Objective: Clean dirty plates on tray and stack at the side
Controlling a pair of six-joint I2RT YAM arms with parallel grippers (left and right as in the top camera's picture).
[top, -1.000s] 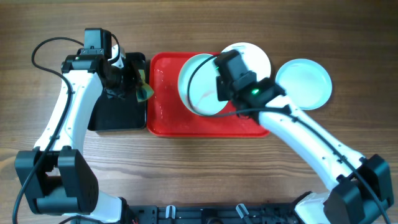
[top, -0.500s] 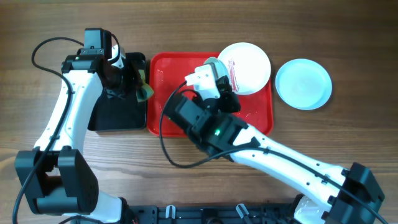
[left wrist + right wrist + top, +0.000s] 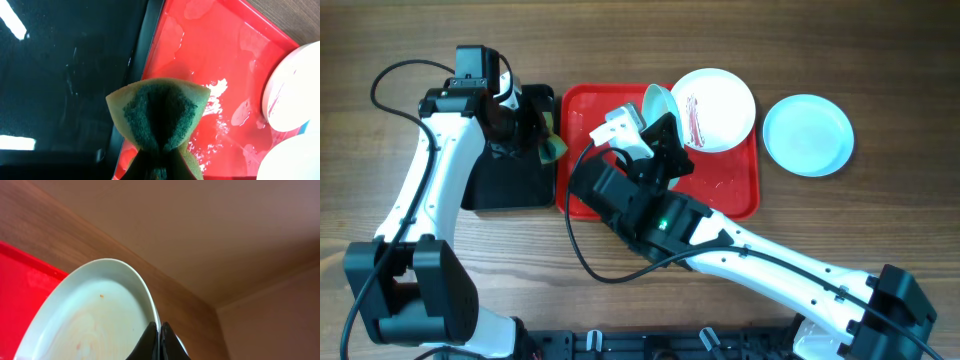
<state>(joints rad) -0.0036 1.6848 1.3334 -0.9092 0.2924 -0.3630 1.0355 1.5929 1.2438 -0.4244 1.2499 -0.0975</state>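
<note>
Two white robot arms work over a wooden table (image 3: 880, 60). The left gripper (image 3: 538, 138) is closed on a green-and-yellow sponge (image 3: 160, 112), pinched at its middle so it flares like a bow tie. In the left wrist view the sponge hides most of the fingers. The sponge hangs over the seam where a black tray (image 3: 65, 75) meets the red tray (image 3: 200, 60), whose floor shows wet patches and pale smears. The right gripper (image 3: 159, 336) is clamped on the rim of a pale plate (image 3: 95, 315), held tilted on edge above the upper middle of the red tray. From overhead only a crescent of this plate shows past the arm. Its inner face carries faint pinkish traces and one small speck. A white plate (image 3: 720, 105) with red streaks sits at the tray's top right corner, overhanging the rim, and the pale plate overlaps its left edge in the overhead view. A mint-blue plate (image 3: 808, 135) lies on the table just beside the tray's right side. The right arm hides the tray's lower middle.
</note>
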